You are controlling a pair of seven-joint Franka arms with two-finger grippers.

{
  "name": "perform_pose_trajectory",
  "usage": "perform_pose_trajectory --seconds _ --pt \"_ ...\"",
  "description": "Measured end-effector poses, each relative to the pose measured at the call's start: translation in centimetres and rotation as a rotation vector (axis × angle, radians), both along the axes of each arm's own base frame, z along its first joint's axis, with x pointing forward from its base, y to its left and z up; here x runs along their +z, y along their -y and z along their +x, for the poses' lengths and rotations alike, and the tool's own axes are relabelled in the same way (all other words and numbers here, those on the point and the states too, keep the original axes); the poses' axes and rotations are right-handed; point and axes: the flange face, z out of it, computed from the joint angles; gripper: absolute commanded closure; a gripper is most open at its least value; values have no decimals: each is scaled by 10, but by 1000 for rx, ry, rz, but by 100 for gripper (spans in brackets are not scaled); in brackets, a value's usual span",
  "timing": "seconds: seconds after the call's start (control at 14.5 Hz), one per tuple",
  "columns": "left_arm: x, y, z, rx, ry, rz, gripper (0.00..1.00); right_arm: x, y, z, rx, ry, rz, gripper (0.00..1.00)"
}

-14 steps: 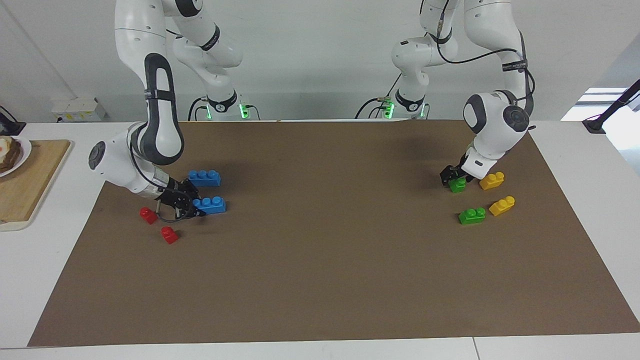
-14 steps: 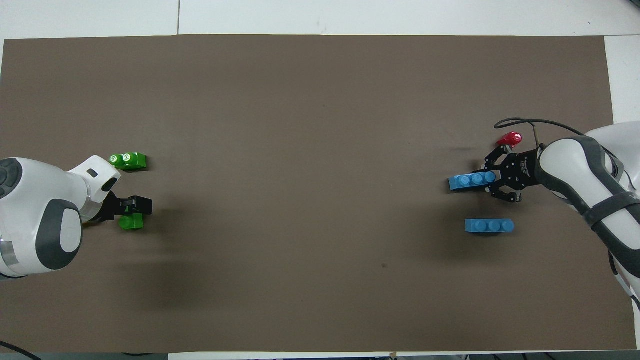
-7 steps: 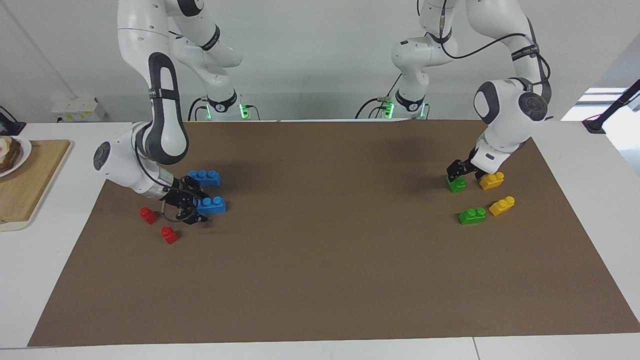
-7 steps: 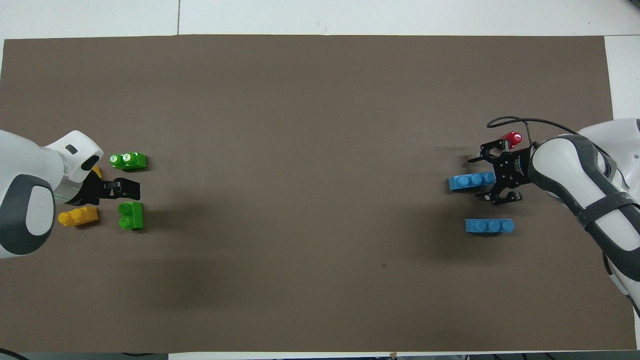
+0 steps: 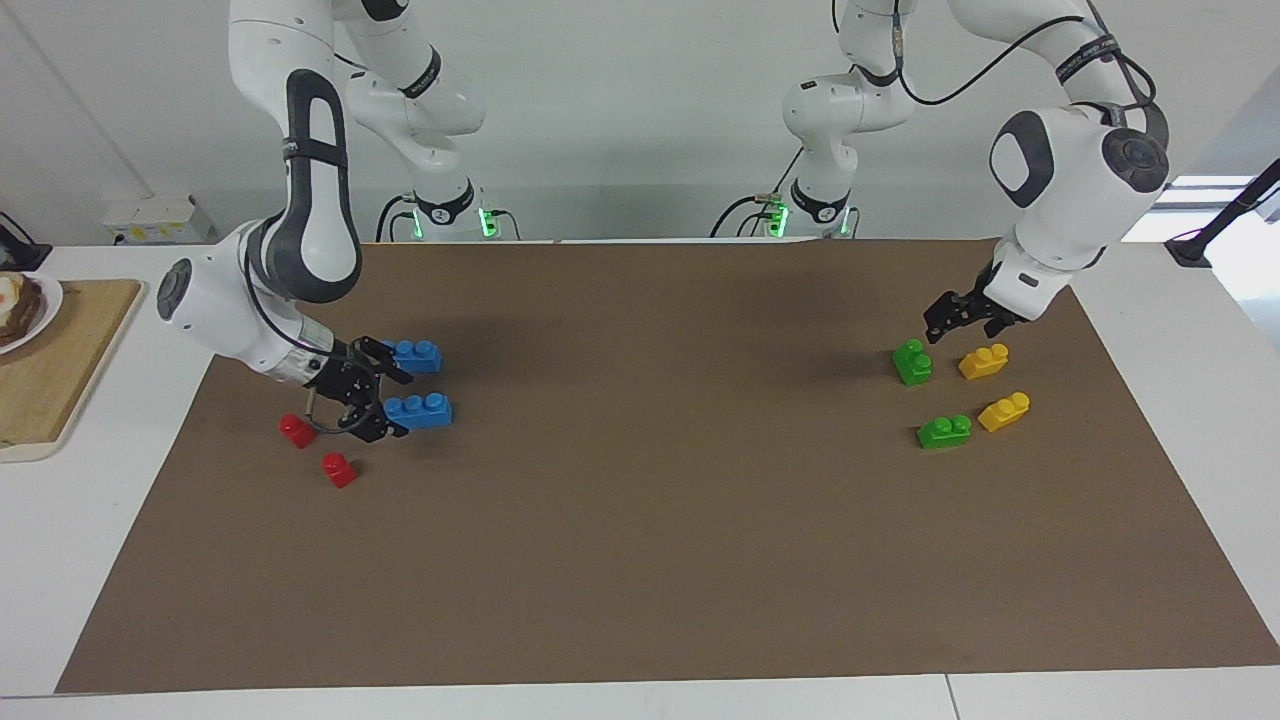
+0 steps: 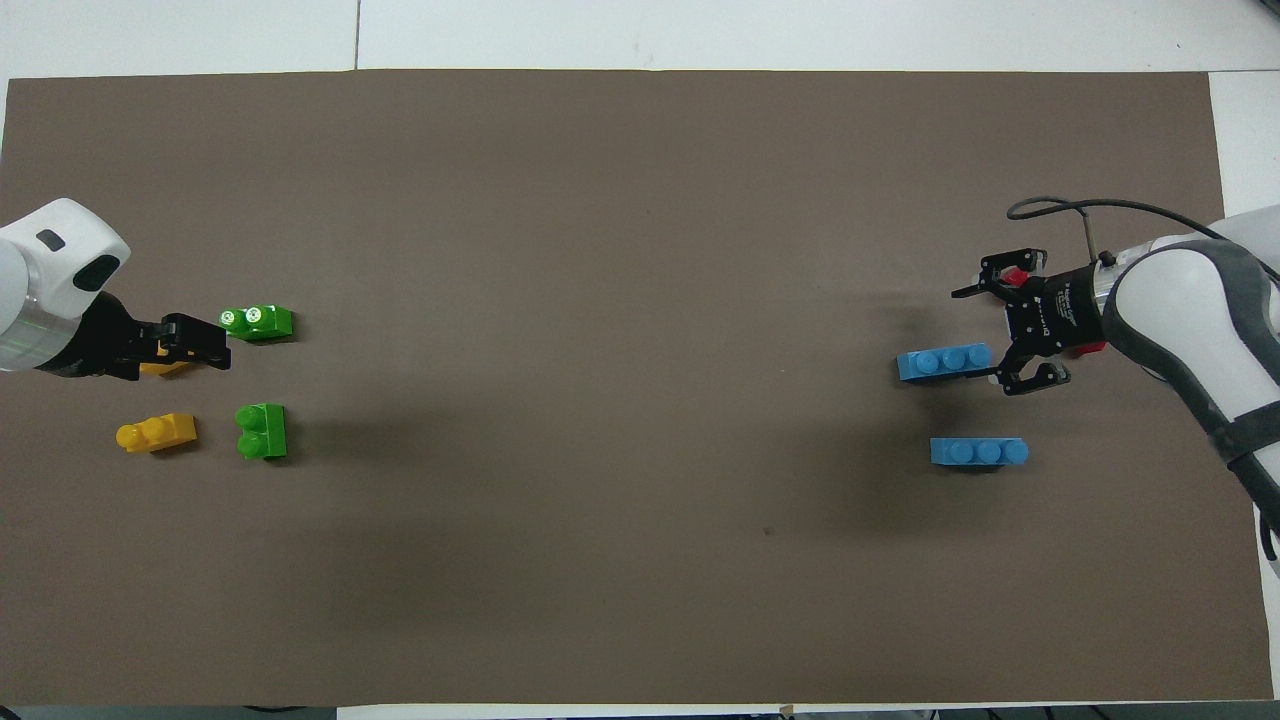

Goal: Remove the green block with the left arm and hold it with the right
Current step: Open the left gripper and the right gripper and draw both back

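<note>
Facing view: the left hand hangs raised over the brown mat at the left arm's end of the surface, fingers spread and empty. The green block lies flat on the mat, apart from the hand, below it and slightly toward the middle of the surface. In the overhead view the same green block has its two studs lined up along the near-far direction, so its long axis runs toward and away from the robots. A second green brick lies farther from the robots, long axis across the surface, just off the fingertips of the left hand. Two yellow bricks lie nearby.

The right hand sits low at the right arm's end, fingers spread, with the end of a blue brick between them but not gripped. It is well apart from both green bricks.

Judgement: the left hand is the nearer one; it is open and moving up, away from the block.
</note>
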Motion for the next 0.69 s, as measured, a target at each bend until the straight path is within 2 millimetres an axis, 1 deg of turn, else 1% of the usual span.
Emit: perform_pose_trajectory --seconds 0.14,0.28,0.41,0.62,0.69 --pt "15 1 -1 -4 -26 0 0 17 0 -1 1 6 7 5" --pt "32 2 -3 -8 -53 1 0 40 0 2 9 19 14 5" --pt "44 5 -7 -16 -65 3 0 66 2 8 39 39 2 5" --pt "55 9 -13 -22 -64 5 0 111 8 17 110 57 -48 5" --pt "59 9 -15 -23 -59 5 0 127 6 19 139 60 -66 5"
